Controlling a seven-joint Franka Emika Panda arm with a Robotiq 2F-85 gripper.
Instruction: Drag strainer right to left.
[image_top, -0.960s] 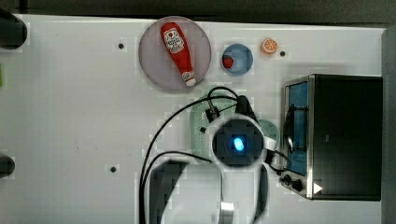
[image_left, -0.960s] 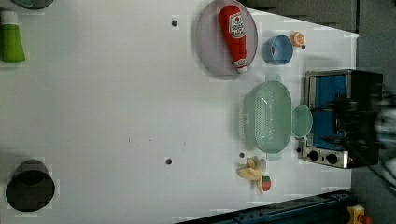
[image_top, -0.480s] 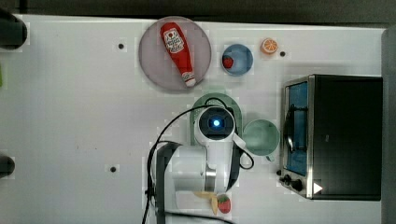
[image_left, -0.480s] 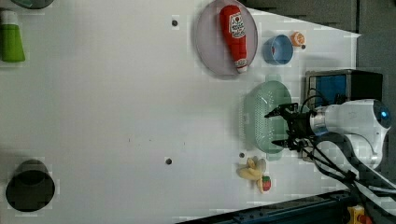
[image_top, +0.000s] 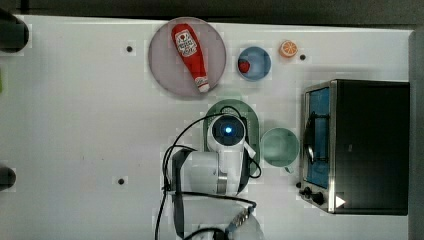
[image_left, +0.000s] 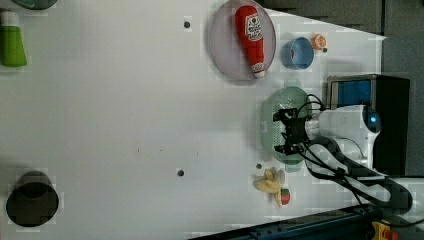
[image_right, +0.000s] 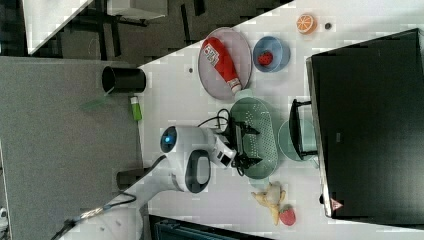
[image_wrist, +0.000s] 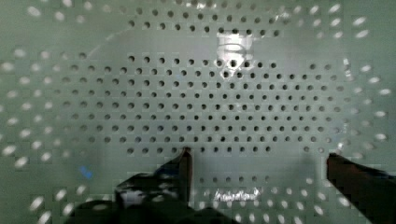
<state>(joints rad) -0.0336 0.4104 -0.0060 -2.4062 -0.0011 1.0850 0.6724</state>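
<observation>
The strainer is a pale mint-green oval colander lying on the white table, just to the left view's left of the toaster oven. My gripper is open and reaches down into its bowl, one finger toward each end of the oval. The right view shows the gripper the same way, over the strainer. In the wrist view the perforated bottom is very close, and the gripper has nothing between its two dark fingertips. In the top view my wrist covers most of the strainer.
A mint cup stands between the strainer and the black toaster oven. A grey-pink plate carries a ketchup bottle; a blue bowl and an orange slice sit nearby. A toy banana lies near the table edge.
My arm has moved down from high above the strainer, and the open gripper has come down into its bowl. The strainer has not moved.
</observation>
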